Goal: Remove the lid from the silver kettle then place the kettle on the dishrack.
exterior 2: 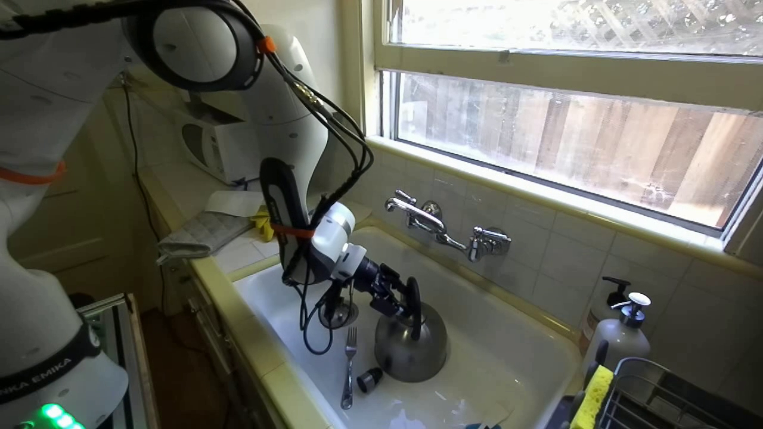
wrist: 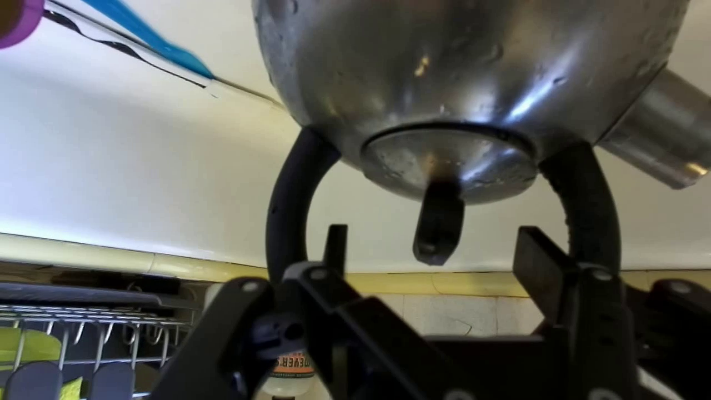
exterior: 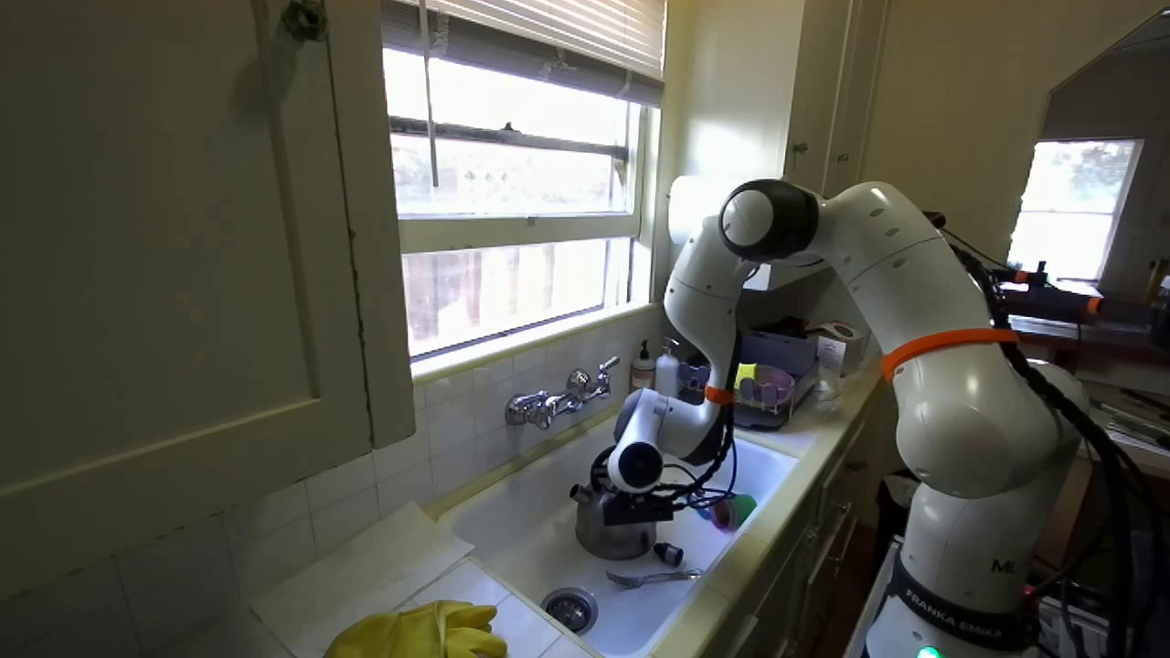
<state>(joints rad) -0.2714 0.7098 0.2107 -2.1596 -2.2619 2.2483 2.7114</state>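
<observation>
- The silver kettle [exterior 2: 411,351] stands upright in the sink [exterior 2: 495,357], low and just right of centre in an exterior view; it fills the top of the wrist view, water beaded on its metal.
- Its lid [wrist: 450,158] is seated, black knob [wrist: 439,228] at the middle of the wrist view. If the knob is wet too, it could slip from a grip by the tips alone; a tight lid could bring the whole kettle up.
- My gripper [wrist: 436,255] grasps nothing: the fingers [wrist: 541,266] are spread, with the knob between them in the wrist view.
- The arched handle [wrist: 597,205] runs close by them (whether they touch, I cannot tell). A sideways drift could catch it and tip the kettle.
- Just beside the kettle, at lower centre in an exterior view, lie a dark cap [exterior 2: 369,379] and, farther left, a fork [exterior 2: 349,363]; a dragged kettle could push them.
- The dishrack [wrist: 94,318], lower left in the wrist view, already holds things, so the kettle might later sit crooked there.
</observation>
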